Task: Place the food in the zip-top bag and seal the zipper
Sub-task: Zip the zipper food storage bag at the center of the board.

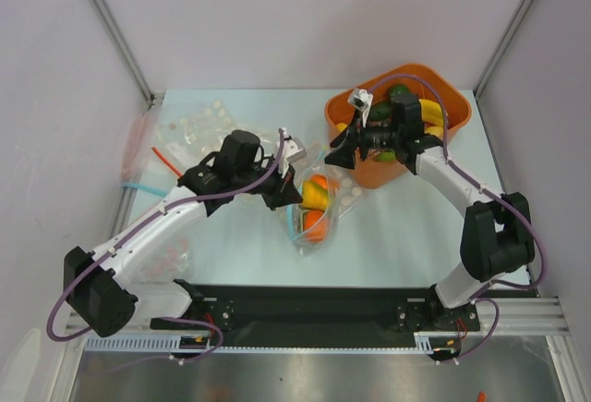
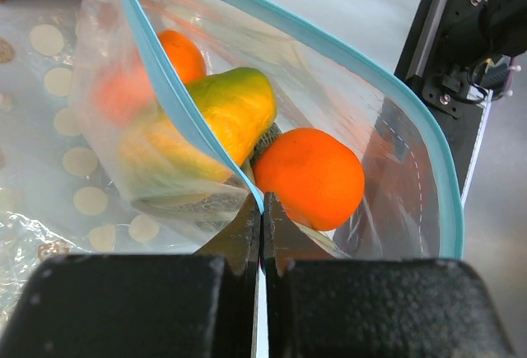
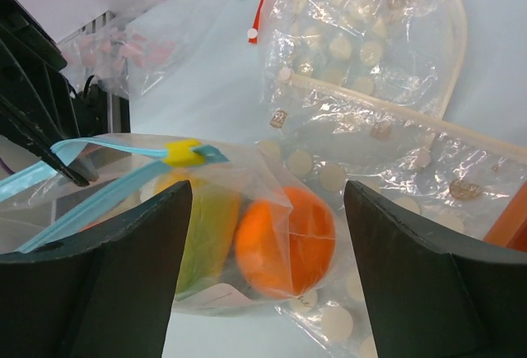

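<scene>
The left hand [image 2: 262, 214] was shut tight. Its two fingers [image 2: 239, 234] pressed flat together on the light-blue zipper [image 2: 169, 95] of the zip-top bag [image 2: 387, 169], pinching the strip where one lip of the mouth ran down to the fingertips. The mouth stood open, with the other lip curving away wide to the right in the left wrist view. Inside the bag lay a near orange [image 2: 309, 177] and a yellow-and-green mango [image 2: 226, 115] touching it. A second orange [image 2: 179, 55] lay behind the mango, and a sliver of a grey-green bumpy ball [image 2: 265, 142] showed between the mango and the near orange.

The right hand [image 3: 268, 197] was spread wide and held nothing. In its own camera its fingers [image 3: 136, 276] stood on either side of the bag's filled end, and whether they touched the plastic could not be told. A yellow slider [image 3: 186, 154] sat on the zipper.

From above, the bag lay on the tabletop [image 1: 240, 245] about midway between the two arms. The left hand was at its left edge and the right hand just beyond its far end, in front of an orange bin [image 1: 379, 176]. The bin held bananas [image 1: 432, 111] and a green avocado [image 1: 399, 92]. Clear dotted bags [image 1: 199, 129] lay at the far left of the tabletop, near a red strip [image 1: 166, 160].
</scene>
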You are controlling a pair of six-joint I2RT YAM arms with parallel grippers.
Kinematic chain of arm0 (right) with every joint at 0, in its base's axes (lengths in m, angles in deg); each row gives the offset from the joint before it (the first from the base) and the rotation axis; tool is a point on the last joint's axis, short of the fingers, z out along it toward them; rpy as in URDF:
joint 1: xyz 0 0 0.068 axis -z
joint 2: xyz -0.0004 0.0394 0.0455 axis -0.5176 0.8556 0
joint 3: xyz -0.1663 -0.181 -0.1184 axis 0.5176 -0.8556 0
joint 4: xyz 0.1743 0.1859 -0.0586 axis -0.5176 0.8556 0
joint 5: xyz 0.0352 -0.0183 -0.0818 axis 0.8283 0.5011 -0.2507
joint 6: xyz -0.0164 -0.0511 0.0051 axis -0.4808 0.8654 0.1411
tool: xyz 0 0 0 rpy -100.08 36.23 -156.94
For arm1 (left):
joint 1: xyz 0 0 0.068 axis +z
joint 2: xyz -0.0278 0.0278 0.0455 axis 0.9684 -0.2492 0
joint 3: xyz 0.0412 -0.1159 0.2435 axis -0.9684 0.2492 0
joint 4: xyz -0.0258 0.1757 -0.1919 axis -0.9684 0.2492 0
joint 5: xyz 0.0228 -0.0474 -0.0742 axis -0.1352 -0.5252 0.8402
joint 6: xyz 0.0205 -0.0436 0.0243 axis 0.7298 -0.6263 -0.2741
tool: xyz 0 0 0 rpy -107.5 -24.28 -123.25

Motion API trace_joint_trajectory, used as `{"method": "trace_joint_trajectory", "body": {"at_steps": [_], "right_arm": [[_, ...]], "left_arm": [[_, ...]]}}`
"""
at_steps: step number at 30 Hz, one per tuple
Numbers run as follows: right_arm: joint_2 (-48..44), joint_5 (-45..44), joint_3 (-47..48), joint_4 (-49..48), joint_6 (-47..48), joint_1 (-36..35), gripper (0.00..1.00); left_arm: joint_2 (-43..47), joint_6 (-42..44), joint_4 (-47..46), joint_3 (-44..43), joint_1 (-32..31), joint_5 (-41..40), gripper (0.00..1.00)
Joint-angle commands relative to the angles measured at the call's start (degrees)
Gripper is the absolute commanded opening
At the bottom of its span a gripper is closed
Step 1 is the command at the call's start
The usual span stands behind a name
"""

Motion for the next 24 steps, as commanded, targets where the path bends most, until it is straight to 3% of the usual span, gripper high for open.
{"method": "trace_joint_trajectory", "body": {"at_steps": [1,12,20,24], "right_arm": [[1.3,2.8,2.0,-3.8,2.5,-0.3,0.79],[4.3,8.4,3.6,-9.2,7.0,-0.3,0.78],[7.2,18.8,7.1,-6.7,12.9,-0.2,0.76],[7.8,23.1,9.8,-2.0,17.1,-0.3,0.67]], "left_arm": [[2.8,4.2,-1.7,0.9,0.2,4.6,0.0],[4.5,12.3,0.9,3.0,0.2,3.9,0.0],[3.7,15.0,2.1,1.9,0.2,2.8,0.0],[2.9,14.8,1.8,1.4,0.2,2.1,0.0]]}}
